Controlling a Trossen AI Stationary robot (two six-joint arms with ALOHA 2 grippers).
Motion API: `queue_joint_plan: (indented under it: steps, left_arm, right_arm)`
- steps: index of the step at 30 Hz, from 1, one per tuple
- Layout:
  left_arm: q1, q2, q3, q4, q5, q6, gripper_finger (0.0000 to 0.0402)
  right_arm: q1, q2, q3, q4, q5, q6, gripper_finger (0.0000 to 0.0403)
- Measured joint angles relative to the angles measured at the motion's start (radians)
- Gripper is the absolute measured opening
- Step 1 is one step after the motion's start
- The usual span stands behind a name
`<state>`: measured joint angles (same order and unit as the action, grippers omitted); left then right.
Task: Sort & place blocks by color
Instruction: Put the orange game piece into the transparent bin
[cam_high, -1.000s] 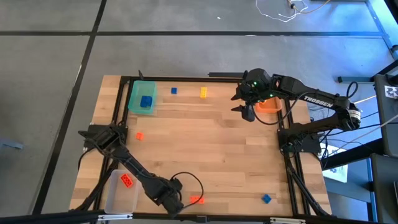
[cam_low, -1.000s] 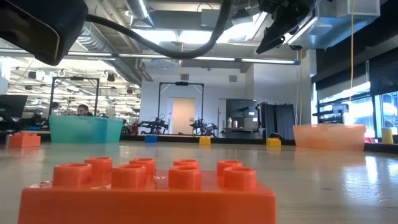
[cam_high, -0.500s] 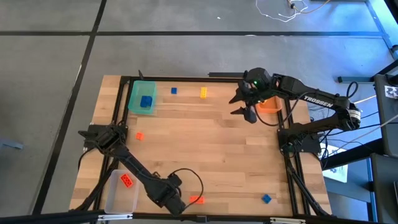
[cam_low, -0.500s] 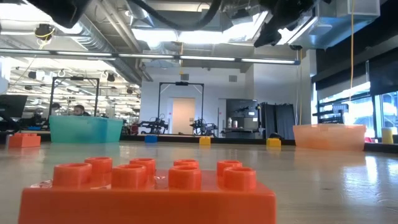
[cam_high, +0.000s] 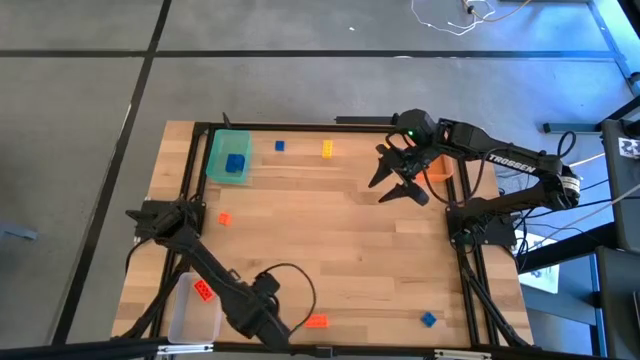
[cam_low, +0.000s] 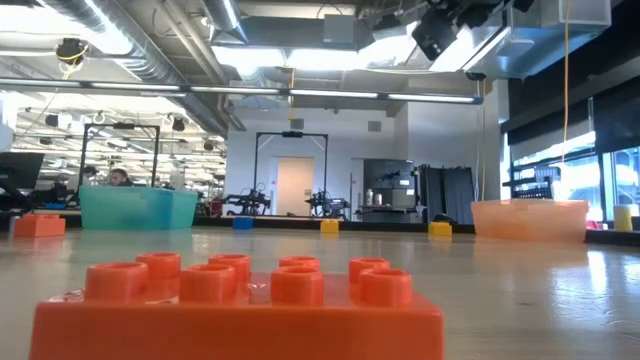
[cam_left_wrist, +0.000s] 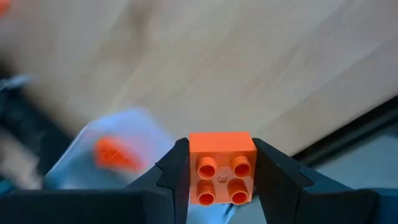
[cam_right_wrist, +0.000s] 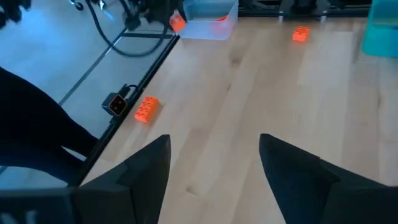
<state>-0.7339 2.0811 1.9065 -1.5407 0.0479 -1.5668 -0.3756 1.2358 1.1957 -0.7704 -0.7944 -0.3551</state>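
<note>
The pale wooden-slat table fills the high view, trays at three corners, each apparently a colour's home. The translucent green rectangular tray at the far left has a blue brick in it. The orange rectangular tray sits at the far right, half hidden by the right arm. The clear rectangular tray at the near left already holds one red-orange studded brick.

And the left gripper has a load! Its dark fingers are clamped on the sides of a small red-orange four-stud brick, studs facing the wrist camera, clear tray just beyond. Likely it's heading there, reds with reds.

The right gripper hangs over the table just beside the orange tray, jaws spread wide and empty, likely after a drop-off.

Compared with a second ago, the left gripper has slid away from the loose red-orange brick towards the clear tray. The right gripper has swung out from the tray.

Unsorted: a little blue brick and a yellow-orange brick at the far edge, a small red-orange brick at left, and a blue brick near the front right.
</note>
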Motion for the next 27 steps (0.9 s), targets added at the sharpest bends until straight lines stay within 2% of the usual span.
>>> queue_joint_plan:
  steps: [3,7,15,22,27]
  left_arm:
    - [-0.025,-0.012,0.037,-0.032,0.061,-0.007,0.0131]
    - [-0.084,-0.048,0.039,-0.029,0.129,-0.113,0.0131]
    - [-0.236,-0.053,0.016,-0.030,0.183,-0.460,0.0130]
    - [-0.330,-0.053,-0.065,-0.029,0.163,-0.763,0.0130]
    - [-0.327,-0.053,-0.167,-0.025,0.134,-0.779,0.0130]
  right_arm:
    - [0.000,0.000,0.000,-0.001,0.000,-0.030,0.0245]
    - [0.000,0.000,0.000,-0.004,0.000,-0.041,0.0245]
    - [0.000,0.000,0.000,-0.010,-0.002,-0.043,0.0245]
    - [0.000,0.000,0.000,-0.010,-0.002,-0.043,0.0245]
    - [0.000,0.000,0.000,-0.010,-0.002,-0.043,0.0245]
